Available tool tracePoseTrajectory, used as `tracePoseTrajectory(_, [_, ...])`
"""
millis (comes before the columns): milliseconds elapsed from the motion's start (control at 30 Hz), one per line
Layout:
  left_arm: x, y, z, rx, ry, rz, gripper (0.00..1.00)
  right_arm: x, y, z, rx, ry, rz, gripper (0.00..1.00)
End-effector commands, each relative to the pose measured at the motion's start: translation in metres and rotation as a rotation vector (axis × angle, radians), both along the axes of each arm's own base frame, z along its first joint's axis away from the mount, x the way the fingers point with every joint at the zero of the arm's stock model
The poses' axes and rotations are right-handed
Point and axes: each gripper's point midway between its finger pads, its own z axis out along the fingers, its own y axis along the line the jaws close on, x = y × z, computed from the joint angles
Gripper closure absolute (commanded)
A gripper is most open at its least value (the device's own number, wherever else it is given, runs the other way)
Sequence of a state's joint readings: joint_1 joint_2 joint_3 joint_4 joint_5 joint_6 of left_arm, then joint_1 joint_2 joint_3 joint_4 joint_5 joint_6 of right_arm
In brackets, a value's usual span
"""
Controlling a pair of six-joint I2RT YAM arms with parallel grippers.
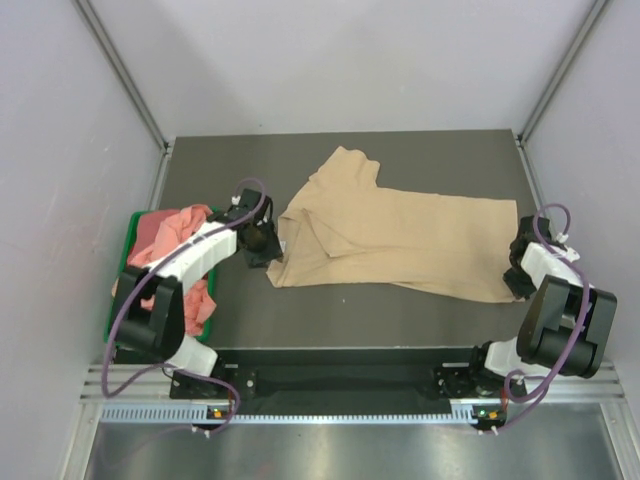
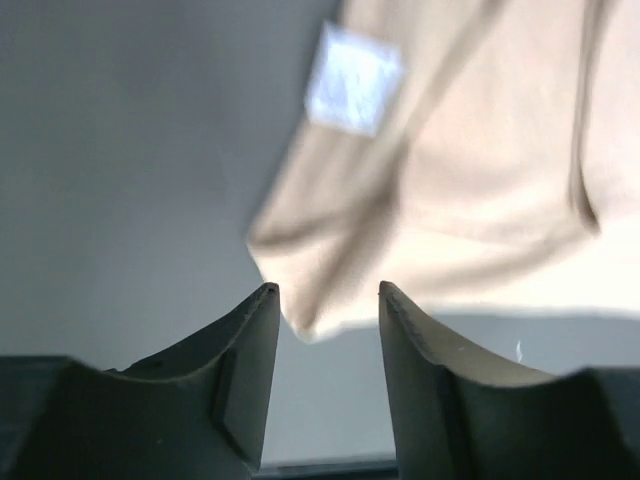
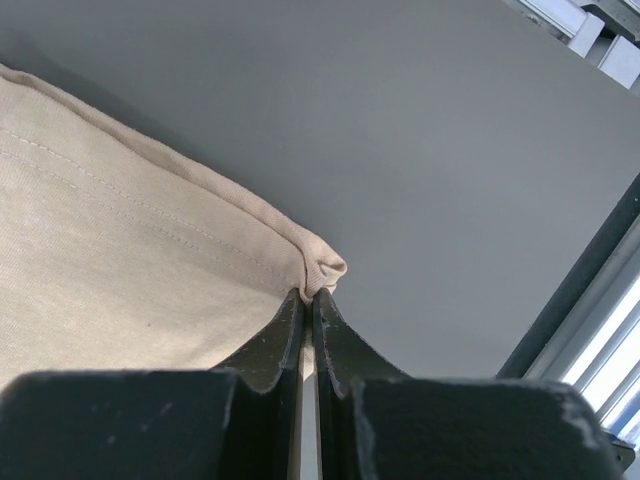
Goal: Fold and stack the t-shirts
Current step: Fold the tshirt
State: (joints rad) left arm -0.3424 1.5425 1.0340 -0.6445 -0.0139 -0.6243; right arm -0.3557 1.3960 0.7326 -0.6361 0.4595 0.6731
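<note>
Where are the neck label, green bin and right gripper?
neck label [image 2: 352, 78], left wrist view, middle of white patch
green bin [image 1: 128, 238], top view, left rim
right gripper [image 3: 309, 295], right wrist view, between fingertips shut on tan t-shirt [image 3: 120, 250] corner

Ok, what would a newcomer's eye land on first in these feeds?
The big tan cloth t-shirt sprawled across the middle of the dark table. The right arm's fingers are shut on its hem corner at the right edge; the left arm's fingers stand open at its left corner. Salmon-pink t-shirts fill the green plastic bin at far left.
</note>
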Motion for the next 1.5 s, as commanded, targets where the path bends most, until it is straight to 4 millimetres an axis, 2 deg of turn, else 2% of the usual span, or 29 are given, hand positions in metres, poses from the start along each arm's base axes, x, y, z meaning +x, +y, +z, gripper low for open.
tracePoseTrajectory(0, [-0.026,-0.022,0.021,-0.174,-0.05,-0.072,0.47,-0.002,-0.009,0.008,-0.052,-0.016,-0.011,1.0])
tracePoseTrajectory(67, [-0.033,-0.02,0.018,-0.182,-0.058,-0.063,0.44,-0.002,-0.009,0.008,-0.05,-0.022,-0.009,1.0])
tracePoseTrajectory(233, [-0.037,-0.036,0.003,-0.273,-0.045,-0.081,0.44,-0.001,-0.009,0.008,-0.05,-0.023,-0.004,0.99])
tracePoseTrajectory(267, [-0.042,-0.034,-0.008,-0.267,-0.021,-0.078,0.44,-0.001,-0.009,0.008,-0.05,-0.022,-0.006,0.99])
tracePoseTrajectory(400, [-0.038,-0.025,-0.03,-0.197,0.009,-0.064,0.48,-0.001,-0.009,0.009,-0.053,-0.022,-0.004,0.99])
tracePoseTrajectory(500, [-0.03,-0.009,-0.041,-0.089,0.023,-0.028,0.63,-0.002,-0.011,0.011,-0.062,-0.016,-0.006,1.0])
tracePoseTrajectory(533, [-0.034,-0.001,-0.045,-0.045,0.052,-0.018,0.82,-0.003,-0.012,0.012,-0.068,-0.016,-0.012,1.0])
tracePoseTrajectory(567, [-0.021,0.012,-0.043,0.046,0.033,0.014,0.9,-0.003,-0.016,0.014,-0.092,-0.006,-0.024,1.0])
tracePoseTrajectory(600, [-0.019,0.021,-0.041,0.094,0.038,0.035,0.97,-0.005,-0.018,0.016,-0.101,0.008,-0.033,1.0])
tracePoseTrajectory(633, [-0.016,0.026,-0.039,0.131,0.036,0.047,1.0,-0.005,-0.02,0.018,-0.112,0.017,-0.03,1.0])
tracePoseTrajectory(667, [-0.01,0.037,-0.033,0.193,0.023,0.069,1.0,-0.002,-0.024,0.022,-0.129,0.02,-0.031,1.0])
tracePoseTrajectory(700, [-0.006,0.039,-0.03,0.207,0.015,0.074,1.0,-0.003,-0.025,0.024,-0.132,0.03,-0.028,1.0])
tracePoseTrajectory(800, [0.004,0.04,-0.022,0.217,-0.021,0.088,1.0,0.001,-0.023,0.024,-0.118,0.008,0.002,1.0])
tracePoseTrajectory(933, [0.011,0.039,-0.025,0.229,-0.01,0.102,1.0,0.007,-0.02,0.023,-0.101,-0.005,0.05,1.0])
tracePoseTrajectory(1133, [0.004,0.055,-0.033,0.318,0.025,0.118,1.0,0.008,-0.018,0.024,-0.09,-0.007,0.067,1.0])
tracePoseTrajectory(1300, [0.003,0.041,-0.03,0.237,0.02,0.086,0.99,0.008,-0.006,0.022,-0.024,-0.023,0.096,1.0])
tracePoseTrajectory(1333, [0.006,0.037,-0.023,0.215,0.007,0.082,0.9,0.009,-0.005,0.022,-0.019,-0.022,0.106,0.98])
tracePoseTrajectory(1367, [0.007,0.036,-0.018,0.212,0.0,0.082,0.84,0.007,-0.004,0.022,-0.012,-0.007,0.115,0.88])
tracePoseTrajectory(1433, [0.016,0.031,0.004,0.185,-0.049,0.072,0.71,0.007,-0.005,0.028,-0.019,0.001,0.12,0.79])
tracePoseTrajectory(1467, [0.02,0.029,0.012,0.177,-0.067,0.065,0.68,0.01,0.0,0.029,0.012,-0.013,0.139,0.75])
